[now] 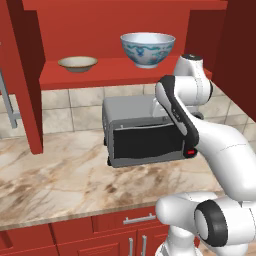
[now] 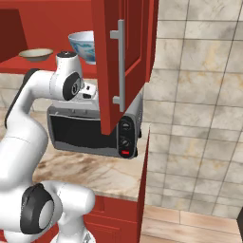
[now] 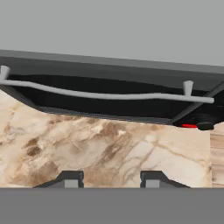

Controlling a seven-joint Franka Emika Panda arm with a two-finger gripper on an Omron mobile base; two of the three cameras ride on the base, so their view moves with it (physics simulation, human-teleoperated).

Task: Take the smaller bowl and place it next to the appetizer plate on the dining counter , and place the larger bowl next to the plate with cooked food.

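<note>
Resting on the red cupboard shelf [image 1: 125, 75], the smaller bowl [image 1: 77, 63] is seen toward the left and the larger bowl [image 1: 147, 49] toward the right, well apart from one another, with bare shelf between them. Both are set back a little from the shelf's front edge. In the right base view the open cupboard door [image 2: 121, 61] is swung outward, and its edge hides the right part of the larger bowl [image 2: 83, 45]; the smaller bowl [image 2: 36, 54] is left uncovered at the far left.

Below the shelf a grey toaster oven [image 1: 142, 132] is placed on the marble wall counter [image 1: 55, 180], against the tiled wall [image 1: 65, 107]. Open counter surface is left in front of it and to its left, up to the counter's front edge. A red upright panel [image 1: 27, 80] bounds the shelf on the left.

The arm is raised over the oven, its wrist near the shelf's right end. In the hand view the gripper [image 3: 111, 179] is pointed down past the oven's top front edge and door handle [image 3: 100, 94] at the marble; its two fingertips [image 3: 70, 179] are held apart with nothing between them, so nothing is grasped.
</note>
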